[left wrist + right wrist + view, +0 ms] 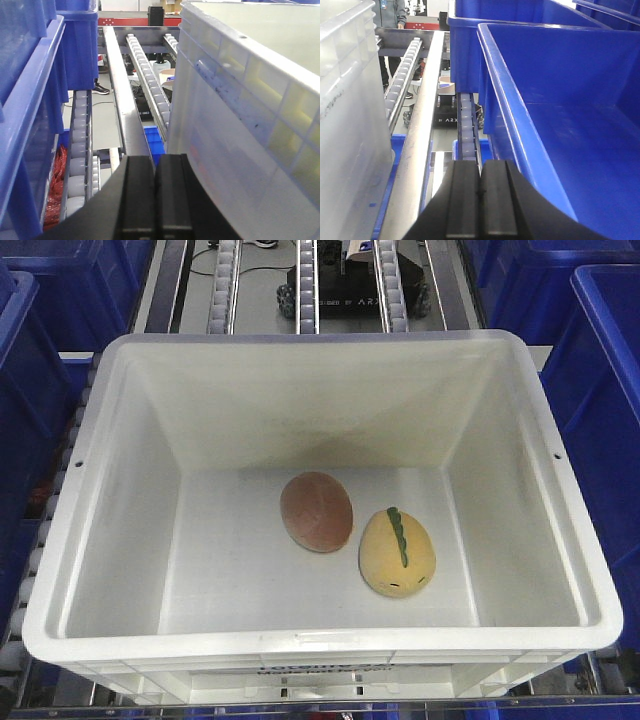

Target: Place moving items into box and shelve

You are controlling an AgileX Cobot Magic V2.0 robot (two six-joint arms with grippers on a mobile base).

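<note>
Front view: the large white plastic tote (100,540) sits on a roller-conveyor shelf (225,285), flanked on both sides by blue bins (610,390). On the tote's floor lie two egg-shaped plush toys: the plain reddish-brown plush (316,511) near the centre, and just beside it, toward the near right, the yellow plush (397,552) with a green ridge and a tiny face. The two toys do not touch. Left wrist view: the left gripper (155,192) has its black fingers pressed together with nothing between them, close beside the tote's ribbed outer wall (240,100). Right wrist view: the right gripper (480,197) is likewise closed and empty, between the tote's wall (347,100) and a blue bin (560,100).
</note>
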